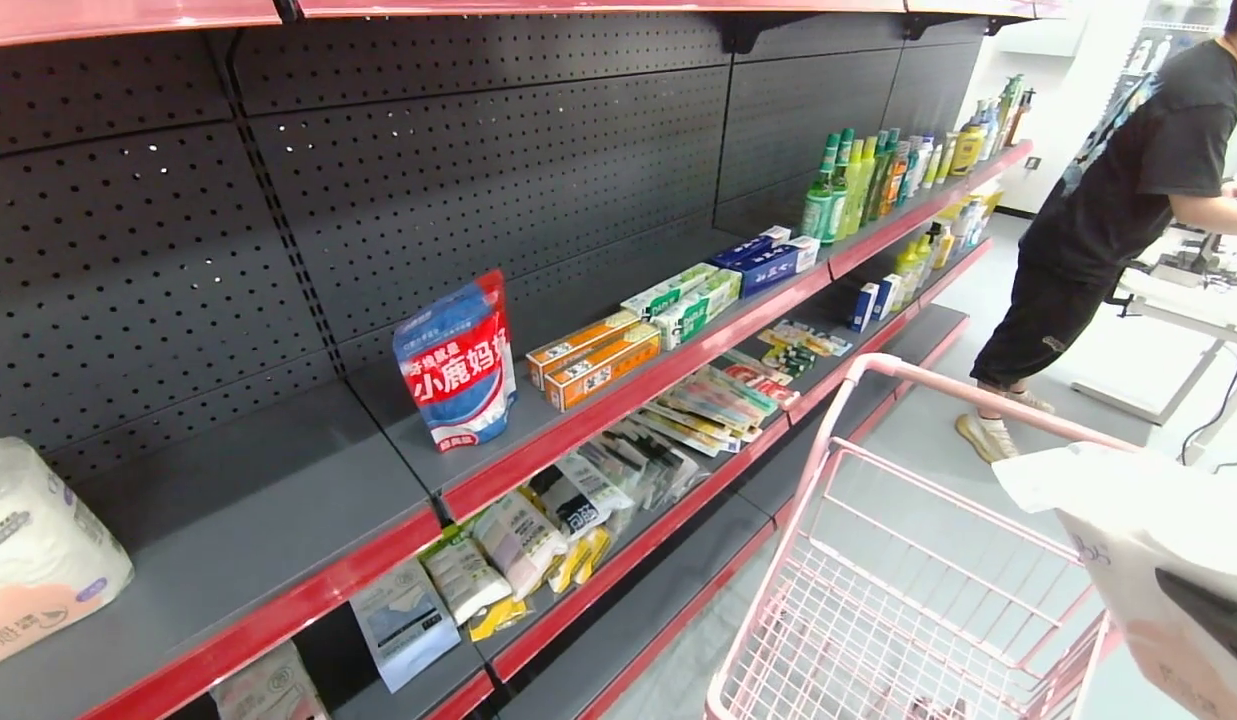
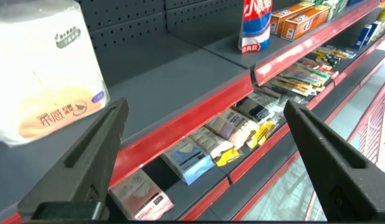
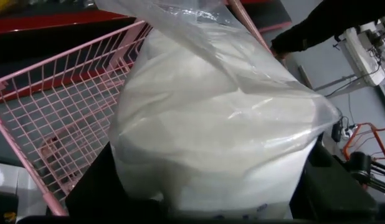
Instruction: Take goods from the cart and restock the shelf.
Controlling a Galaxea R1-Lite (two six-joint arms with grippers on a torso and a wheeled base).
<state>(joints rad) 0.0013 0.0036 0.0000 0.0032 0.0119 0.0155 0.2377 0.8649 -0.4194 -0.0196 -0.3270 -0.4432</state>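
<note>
The tissue pack (image 3: 211,143), apparently gripped, hides the right jaws.

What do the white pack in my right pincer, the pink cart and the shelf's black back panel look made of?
White soft pack in clear wrap: glossy, creased plastic film over white rolls, probably paper.
Pink wire cart: thin rods in a grid, likely coated metal.
Black perforated back panel: matte, regular punched holes, apparently painted sheet metal.

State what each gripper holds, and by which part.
Right gripper clamps the white wrapped pack across its sides; left gripper is open, holding nothing.
</note>
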